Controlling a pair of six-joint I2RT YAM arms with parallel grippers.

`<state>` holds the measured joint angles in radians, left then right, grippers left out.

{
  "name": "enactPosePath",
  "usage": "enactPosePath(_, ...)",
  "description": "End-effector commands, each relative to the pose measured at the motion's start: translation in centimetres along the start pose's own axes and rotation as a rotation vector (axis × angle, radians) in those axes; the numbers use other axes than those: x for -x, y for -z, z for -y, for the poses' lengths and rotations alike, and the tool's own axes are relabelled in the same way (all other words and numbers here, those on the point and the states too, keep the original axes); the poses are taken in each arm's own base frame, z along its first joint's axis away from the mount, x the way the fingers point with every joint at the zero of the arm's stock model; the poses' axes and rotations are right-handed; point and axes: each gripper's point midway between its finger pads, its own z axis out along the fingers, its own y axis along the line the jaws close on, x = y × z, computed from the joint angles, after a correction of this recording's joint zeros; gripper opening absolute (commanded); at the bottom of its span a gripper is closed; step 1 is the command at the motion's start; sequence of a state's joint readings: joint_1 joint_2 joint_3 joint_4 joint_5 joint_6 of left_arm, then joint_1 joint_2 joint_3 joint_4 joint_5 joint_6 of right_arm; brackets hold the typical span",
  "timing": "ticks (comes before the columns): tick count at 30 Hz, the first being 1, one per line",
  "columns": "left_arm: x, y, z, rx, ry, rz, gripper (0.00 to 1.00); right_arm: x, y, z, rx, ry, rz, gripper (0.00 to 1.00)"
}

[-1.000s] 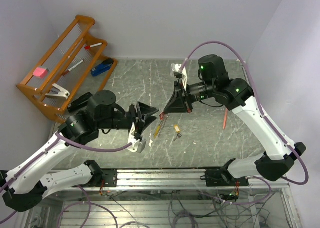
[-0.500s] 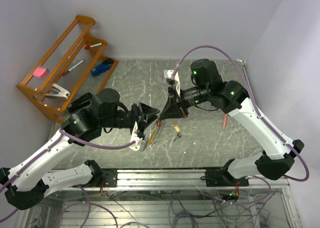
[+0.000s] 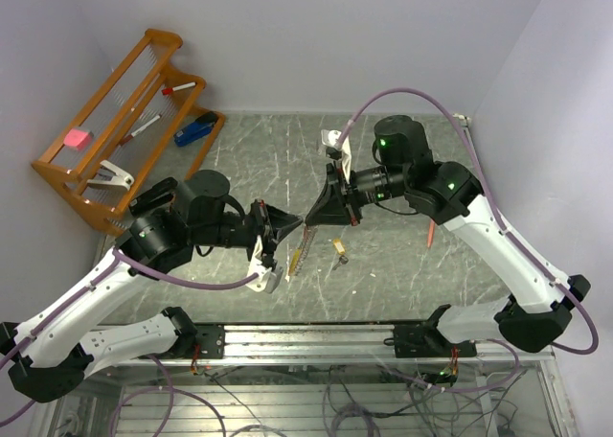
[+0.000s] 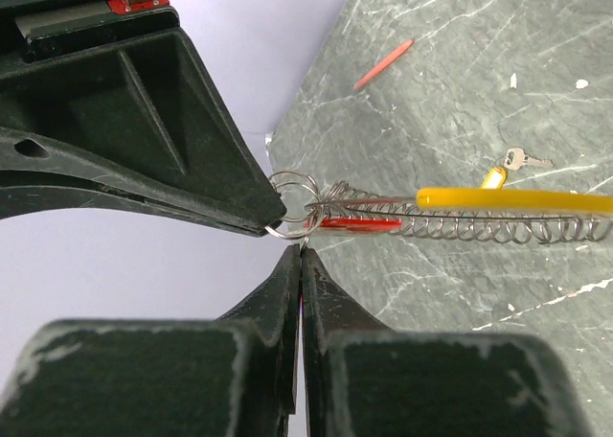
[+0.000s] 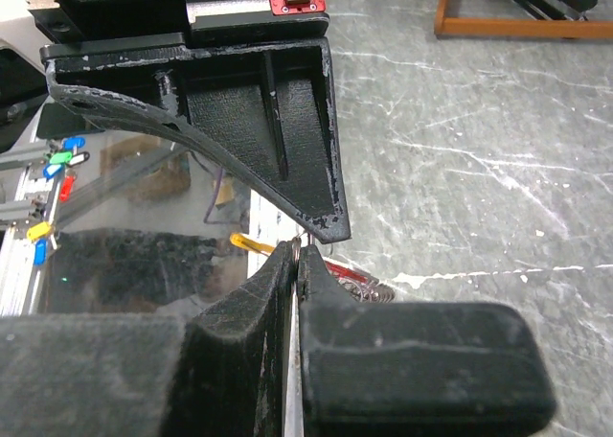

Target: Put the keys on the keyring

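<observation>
Keyring: a silvery coil with a straight yellow rod, held clear of the worktop between the two arms. In the top view it slants down from the gripper tips toward the near edge. Small split rings sit at its upper end, and a slim red piece, apparently the red-headed key, lies along the coil just beside them.

Right gripper: fingers pressed together and pinching the thin wire at the ring end of the keyring.

Left gripper: fingers pressed together, tips against the lowest small ring and facing the right gripper's tips. Whether metal sits between its pads cannot be told.

Silvery key with a yellow tag: flat on the worktop, apart from the keyring and to its right in the top view.

Thin red stick: lies on the worktop further right, under the right arm.

Orange wooden rack: stands at the far left corner against the wall
</observation>
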<state>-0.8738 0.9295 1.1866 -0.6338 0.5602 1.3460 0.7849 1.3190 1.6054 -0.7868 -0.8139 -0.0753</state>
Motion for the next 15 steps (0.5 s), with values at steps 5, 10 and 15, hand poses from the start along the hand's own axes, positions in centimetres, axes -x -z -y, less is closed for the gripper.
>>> enactPosePath(5, 0.0, 0.4, -1.2, 0.042, -0.007, -0.014, 0.07, 1.5, 0.2, -0.2, -0.02, 0.0, 0.08, 0.0)
enactPosePath(10, -0.3, 0.4, -2.6, 0.11, 0.038, -0.029, 0.07, 1.4, 0.2, 0.4, -0.065, -0.03, 0.1, 0.0)
enactPosePath(15, -0.5, 0.7, -3.2, 0.147, 0.084, -0.04, 0.07, 1.9, 0.6, 0.8, -0.122, -0.049, 0.156, 0.0)
